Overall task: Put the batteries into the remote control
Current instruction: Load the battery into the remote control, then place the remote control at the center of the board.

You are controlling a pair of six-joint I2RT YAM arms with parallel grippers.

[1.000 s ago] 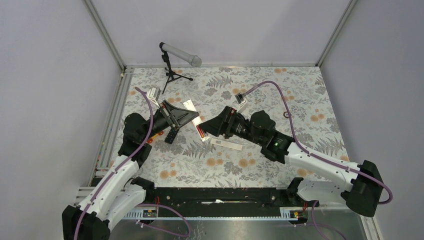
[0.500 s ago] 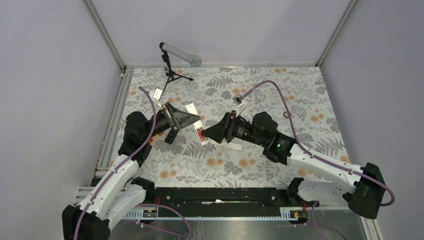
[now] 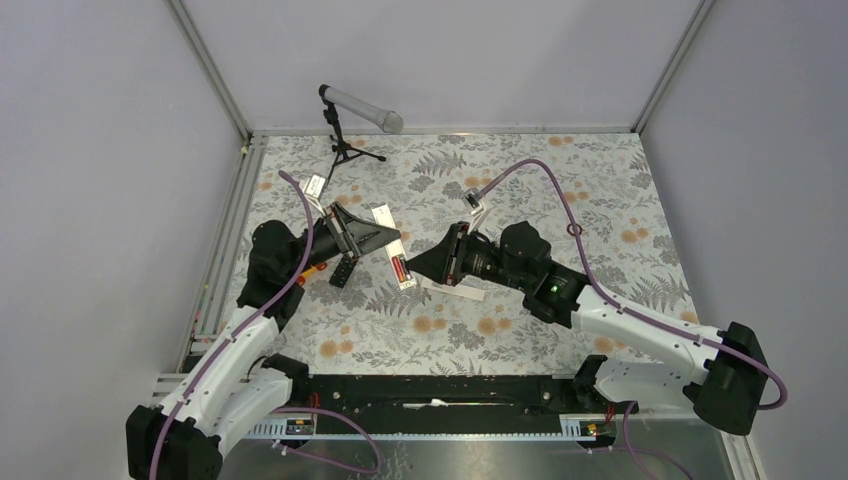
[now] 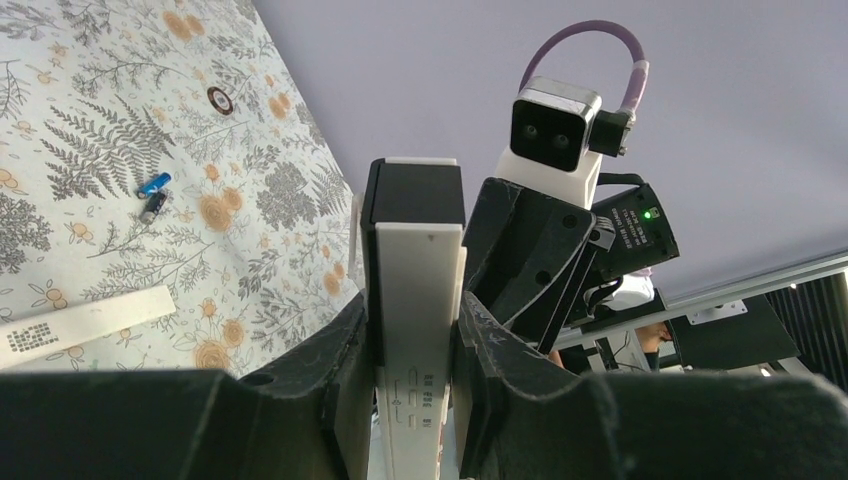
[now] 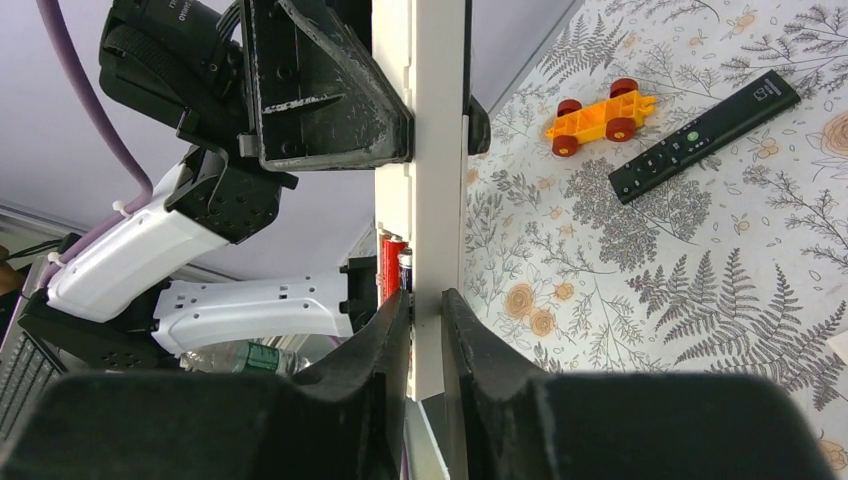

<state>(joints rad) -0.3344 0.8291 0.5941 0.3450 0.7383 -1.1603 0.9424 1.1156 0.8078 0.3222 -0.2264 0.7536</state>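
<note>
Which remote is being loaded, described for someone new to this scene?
Over the floral table, look where the left gripper and right gripper meet. The left one pinches the white remote. Its open bay shows a red battery; the black remote lies flat, untouched.

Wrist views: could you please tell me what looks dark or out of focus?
Left wrist view: the left end effector is a dark, soft mass; the white remote control is evenly lit. Right wrist view: the right end effector is equally dark; the orange toy car and black remote control look sharp.
</note>
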